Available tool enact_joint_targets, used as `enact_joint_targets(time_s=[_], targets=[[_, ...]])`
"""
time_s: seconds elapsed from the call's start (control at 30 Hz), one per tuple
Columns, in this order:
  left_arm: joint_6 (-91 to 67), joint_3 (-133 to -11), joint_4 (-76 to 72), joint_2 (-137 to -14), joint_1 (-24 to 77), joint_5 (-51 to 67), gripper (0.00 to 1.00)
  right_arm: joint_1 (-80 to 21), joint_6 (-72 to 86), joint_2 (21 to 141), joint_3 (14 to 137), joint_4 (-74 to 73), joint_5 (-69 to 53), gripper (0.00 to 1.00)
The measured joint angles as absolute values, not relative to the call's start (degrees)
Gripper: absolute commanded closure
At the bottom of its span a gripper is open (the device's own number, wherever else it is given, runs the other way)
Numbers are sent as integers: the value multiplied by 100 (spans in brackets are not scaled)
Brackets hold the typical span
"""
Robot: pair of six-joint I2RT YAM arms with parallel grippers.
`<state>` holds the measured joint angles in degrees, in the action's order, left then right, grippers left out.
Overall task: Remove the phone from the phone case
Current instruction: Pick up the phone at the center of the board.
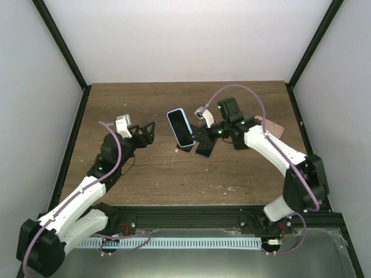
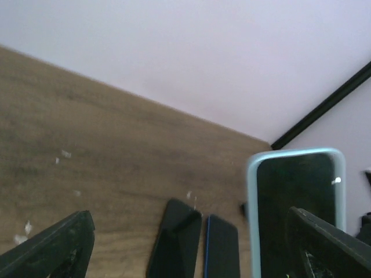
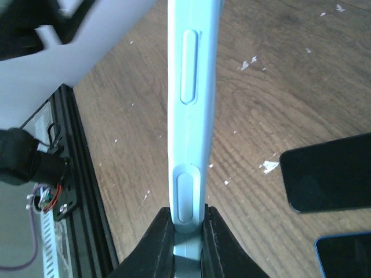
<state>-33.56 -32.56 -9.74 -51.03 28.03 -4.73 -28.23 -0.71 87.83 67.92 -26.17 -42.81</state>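
The phone (image 1: 181,128), dark-screened, sits inside a light blue phone case (image 1: 176,111) held up on edge above the middle of the table. My right gripper (image 1: 195,139) is shut on the case's lower end. In the right wrist view both black fingers (image 3: 160,243) pinch the case's side (image 3: 194,87) near its buttons, with my right gripper (image 3: 188,231) at the bottom. My left gripper (image 1: 148,132) stands open just left of the phone, not touching it. In the left wrist view the cased phone (image 2: 293,197) rises by the right finger (image 2: 330,246), and nothing lies between the fingers of my left gripper (image 2: 191,255).
Two dark phones (image 2: 177,240) (image 2: 221,246) lie flat side by side on the wooden table (image 1: 133,98), under the held case; both show at least partly from above. A pink case (image 1: 273,126) lies at the table's right edge. Black frame posts (image 1: 61,43) stand at the back corners.
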Motion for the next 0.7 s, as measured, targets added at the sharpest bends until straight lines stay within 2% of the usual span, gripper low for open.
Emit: enact_joint_targets(time_s=[0.03, 0.13, 0.23, 0.4, 0.53, 0.7], targets=[[-3387, -3085, -1098, -5120, 2626, -183, 14, -2821, -123, 8672, 6720, -2652, -4285, 99], [-3555, -2606, -1702, -5349, 2198, 755, 34, -2821, -338, 8235, 6493, -2867, -4357, 99], [-3787, -2226, -2694, -5889, 1881, 1881, 44, -2821, -556, 7931, 6405, -3052, -4442, 99], [-4425, -2193, -4724, -7144, 1865, 3680, 38, -2781, -838, 7662, 6182, -3236, -4626, 99], [-5144, -2152, -6510, -7911, 1931, 4346, 37, -2755, -910, 7614, 6051, -3365, -4884, 99], [-5833, -2237, -8020, -8724, 2200, 4753, 43, -2753, -945, 7609, 6049, -3391, -5306, 99]])
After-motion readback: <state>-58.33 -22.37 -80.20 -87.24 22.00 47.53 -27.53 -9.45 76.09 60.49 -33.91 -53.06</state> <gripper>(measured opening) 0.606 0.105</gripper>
